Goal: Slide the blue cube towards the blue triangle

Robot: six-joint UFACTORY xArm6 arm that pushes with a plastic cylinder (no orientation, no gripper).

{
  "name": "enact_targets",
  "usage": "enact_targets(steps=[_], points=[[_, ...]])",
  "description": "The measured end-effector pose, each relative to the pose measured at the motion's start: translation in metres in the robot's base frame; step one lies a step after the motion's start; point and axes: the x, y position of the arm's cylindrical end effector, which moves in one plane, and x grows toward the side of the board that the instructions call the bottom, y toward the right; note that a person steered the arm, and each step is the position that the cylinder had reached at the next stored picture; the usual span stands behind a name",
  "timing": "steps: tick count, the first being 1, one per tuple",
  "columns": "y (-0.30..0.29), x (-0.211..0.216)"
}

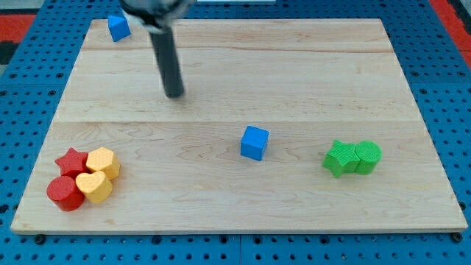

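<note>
The blue cube sits on the wooden board a little right of centre, towards the view's bottom. The blue triangle lies at the board's top left corner. My tip is at the end of the dark rod coming down from the view's top. It stands up and to the left of the blue cube, well apart from it, and down and to the right of the blue triangle.
A red star, a red cylinder, a yellow hexagon and a yellow heart cluster at the bottom left. A green star and a green cylinder touch at the right.
</note>
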Motion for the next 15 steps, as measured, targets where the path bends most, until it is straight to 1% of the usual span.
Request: enact_targets(steps=[1, 2, 3, 4, 5, 6, 7, 8, 9, 10, 11, 12, 13, 14, 15], points=[[0.057, 0.09], [0.108, 0.12], [0.154, 0.094], [0.12, 0.074], [0.074, 0.076], [0.056, 0.084], [0.038, 0.078], [0.026, 0.043], [-0.037, 0.009], [-0.122, -0.018], [-0.139, -0.04], [-0.145, -0.036], [-0.177, -0.018], [-0.178, -0.04], [-0.173, -0.073]])
